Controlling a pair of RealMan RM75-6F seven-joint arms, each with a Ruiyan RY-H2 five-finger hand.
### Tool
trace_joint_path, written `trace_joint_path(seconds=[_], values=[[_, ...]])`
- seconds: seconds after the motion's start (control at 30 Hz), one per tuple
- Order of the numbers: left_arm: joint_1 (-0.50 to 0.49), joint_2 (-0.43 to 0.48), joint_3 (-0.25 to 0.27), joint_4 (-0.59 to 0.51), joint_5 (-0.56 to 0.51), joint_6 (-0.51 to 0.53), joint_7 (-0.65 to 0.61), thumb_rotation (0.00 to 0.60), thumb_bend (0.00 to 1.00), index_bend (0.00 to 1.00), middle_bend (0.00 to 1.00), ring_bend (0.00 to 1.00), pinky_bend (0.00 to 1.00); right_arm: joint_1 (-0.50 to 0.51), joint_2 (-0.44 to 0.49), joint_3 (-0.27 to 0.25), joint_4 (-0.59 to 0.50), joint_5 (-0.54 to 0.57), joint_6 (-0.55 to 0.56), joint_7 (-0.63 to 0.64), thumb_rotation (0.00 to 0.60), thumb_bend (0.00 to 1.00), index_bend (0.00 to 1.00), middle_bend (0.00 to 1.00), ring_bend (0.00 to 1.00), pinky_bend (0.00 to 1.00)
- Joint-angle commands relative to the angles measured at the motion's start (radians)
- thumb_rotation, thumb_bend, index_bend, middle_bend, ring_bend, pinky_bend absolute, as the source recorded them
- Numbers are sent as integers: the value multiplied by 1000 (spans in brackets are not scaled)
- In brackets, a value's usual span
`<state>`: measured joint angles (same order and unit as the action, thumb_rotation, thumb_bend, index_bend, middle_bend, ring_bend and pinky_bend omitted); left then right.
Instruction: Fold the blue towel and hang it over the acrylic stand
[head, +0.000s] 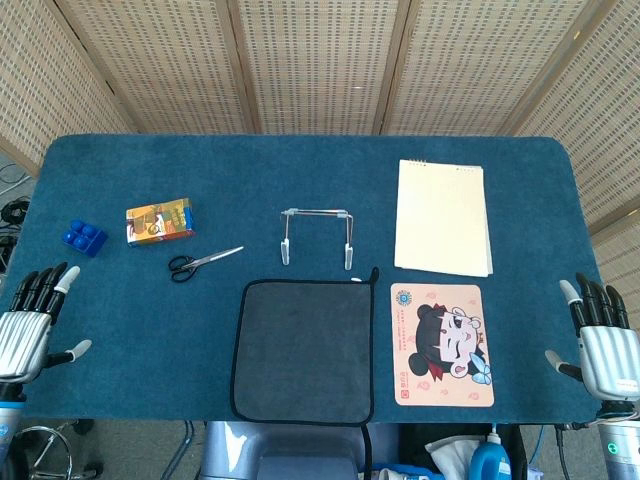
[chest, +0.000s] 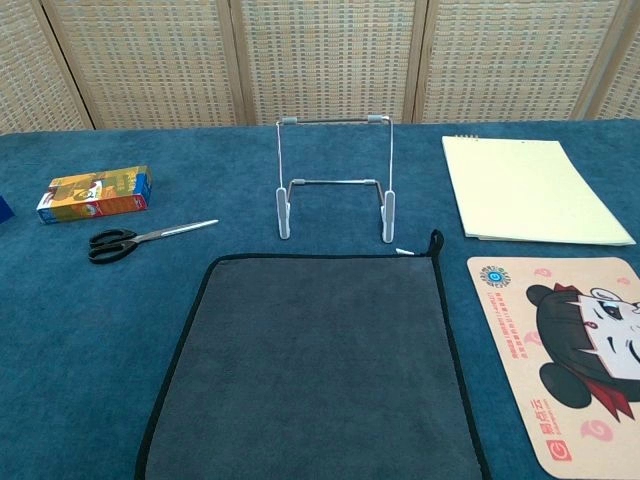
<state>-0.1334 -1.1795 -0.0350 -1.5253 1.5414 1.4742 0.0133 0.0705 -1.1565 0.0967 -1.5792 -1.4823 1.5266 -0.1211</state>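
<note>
Head view: towel (head: 303, 348) flat, well apart from both hands' spread, empty fingers (head: 48, 283).

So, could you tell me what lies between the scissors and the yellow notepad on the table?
The acrylic stand stands between the scissors and the notepad, upright just beyond the towel's far edge. Both views show it.

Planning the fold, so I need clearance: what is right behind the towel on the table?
Behind the towel stands the acrylic stand, upright and apart from it; farther back is bare table cover. Nothing lies on the towel; what it covers cannot be seen.
</note>
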Motion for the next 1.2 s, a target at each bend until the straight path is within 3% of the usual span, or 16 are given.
trace_joint_path(seconds=[0.03, 0.37, 0.5, 0.57, 0.67, 0.8, 0.93, 1.2], values=[[-1, 3, -1, -3, 0, -1, -7, 600, 140, 0, 0, 0, 0, 0, 0, -2, 1, 1, -4, 1, 600, 0, 0, 0, 0, 0], [-22, -15, 10, 25, 38, -17, -47, 600, 145, 7, 0, 0, 0, 4, -3, 2, 7, 11, -14, 4, 600, 0, 0, 0, 0, 0], [-75, -52, 22, 93, 127, -36, -88, 600, 149, 198, 0, 0, 0, 9, -7, 5, 13, 25, -28, -2, 600, 0, 0, 0, 0, 0], [-109, -81, 27, 153, 195, -27, -123, 600, 150, 277, 0, 0, 0, 12, -12, 6, 21, 35, -39, -6, 600, 0, 0, 0, 0, 0], [-184, -182, 45, 371, 328, 16, -248, 600, 151, 335, 0, 0, 0, 20, -22, 16, 40, 62, -58, -13, 600, 0, 0, 0, 0, 0], [-250, -284, 62, 574, 406, 57, -355, 600, 157, 383, 0, 0, 0, 22, -26, 27, 45, 80, -58, -17, 600, 0, 0, 0, 0, 0], [-311, -373, 79, 751, 456, 82, -403, 600, 172, 394, 0, 0, 0, 23, -27, 35, 47, 99, -63, -25, 600, 0, 0, 0, 0, 0], [-410, -510, 112, 992, 504, 131, -470, 600, 195, 397, 0, 0, 0, 29, -35, 48, 57, 128, -69, -49, 600, 0, 0, 0, 0, 0]])
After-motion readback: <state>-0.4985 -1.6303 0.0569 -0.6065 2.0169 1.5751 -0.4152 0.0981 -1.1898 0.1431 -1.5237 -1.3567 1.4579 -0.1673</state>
